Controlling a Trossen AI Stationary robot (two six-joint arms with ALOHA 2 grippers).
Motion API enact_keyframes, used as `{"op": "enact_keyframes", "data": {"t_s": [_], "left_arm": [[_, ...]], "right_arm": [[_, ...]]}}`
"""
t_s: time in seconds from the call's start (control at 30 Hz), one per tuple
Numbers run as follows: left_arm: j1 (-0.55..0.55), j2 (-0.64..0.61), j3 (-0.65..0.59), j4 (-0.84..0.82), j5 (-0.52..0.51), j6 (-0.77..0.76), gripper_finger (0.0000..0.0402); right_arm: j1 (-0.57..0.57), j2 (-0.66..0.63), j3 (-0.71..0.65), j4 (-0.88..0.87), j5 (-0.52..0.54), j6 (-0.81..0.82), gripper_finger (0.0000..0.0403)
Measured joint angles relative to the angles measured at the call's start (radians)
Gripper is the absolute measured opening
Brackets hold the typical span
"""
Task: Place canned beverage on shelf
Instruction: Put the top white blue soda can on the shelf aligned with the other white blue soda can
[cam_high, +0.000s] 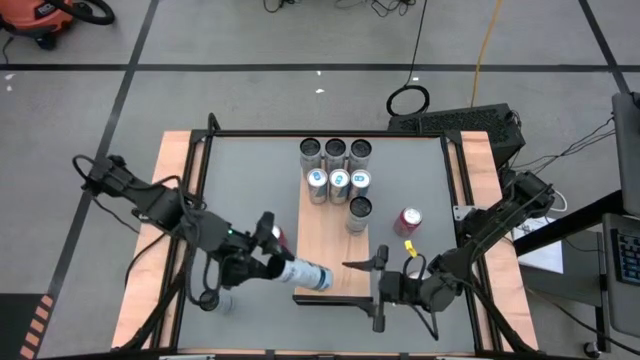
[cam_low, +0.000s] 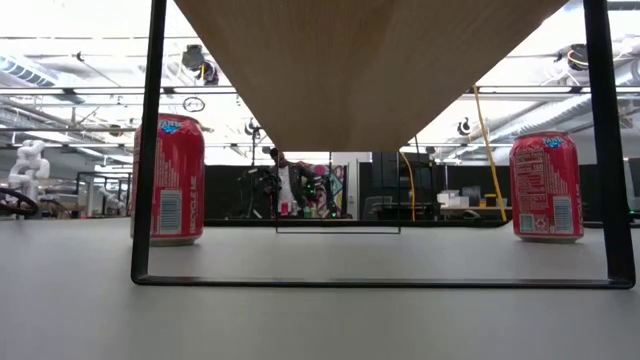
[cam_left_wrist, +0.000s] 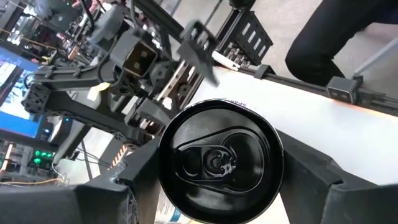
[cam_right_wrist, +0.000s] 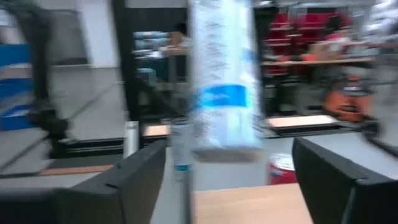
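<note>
The shelf (cam_high: 335, 255) is a wood-grain board on a dark frame in the middle of the table; the low view sees its underside (cam_low: 370, 70). Several silver cans (cam_high: 335, 152) stand at its far end. My left gripper (cam_high: 288, 268) is shut on a silver-and-blue can (cam_high: 310, 275) over the shelf's near left corner. My right gripper (cam_high: 368, 290) stands open at the shelf's near right corner, facing that can (cam_right_wrist: 224, 81), with nothing between its fingers. A red can (cam_high: 409, 221) stands on the table right of the shelf, another (cam_high: 278, 237) left of it. My left gripper pinches the can's side wall between its two fingers (cam_left_wrist: 140, 183), close to the top end (cam_left_wrist: 221, 163), which faces the wrist. The fingers come from the table's left, slanting a little downward, and lie along the can. The can leans rightward, its bottom end (cam_high: 325, 280) out over the shelf.
The shelf's dark frame legs (cam_low: 148, 150) stand on the grey tabletop, with the two red cans (cam_low: 168, 180) (cam_low: 545, 187) beside them. Pale wooden strips (cam_high: 160, 230) edge the table. The shelf's near half (cam_high: 345, 262) is bare board.
</note>
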Motion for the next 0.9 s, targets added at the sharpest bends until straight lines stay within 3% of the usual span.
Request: {"op": "enact_keyframes", "data": {"t_s": [0.13, 0.37, 0.73, 0.9], "left_arm": [[0.0, 0.032, 0.0, 0.031, 0.003, 0.034, 0.0242], [-0.013, 0.086, -0.001, 0.108, 0.017, 0.158, 0.0242], [-0.012, 0.122, -0.001, 0.133, -0.001, 0.192, 0.0242], [-0.012, 0.121, -0.001, 0.141, -0.01, 0.188, 0.0242]], "right_arm": [[-0.029, 0.001, 0.0, -0.001, -0.129, 0.038, 0.0324], [-0.065, 0.001, 0.0, -0.009, -0.155, 0.057, 0.0343], [-0.108, 0.004, 0.0, -0.09, -0.313, 0.09, 0.0322], [-0.115, 0.004, 0.0, -0.091, -0.345, 0.092, 0.0288]]}}
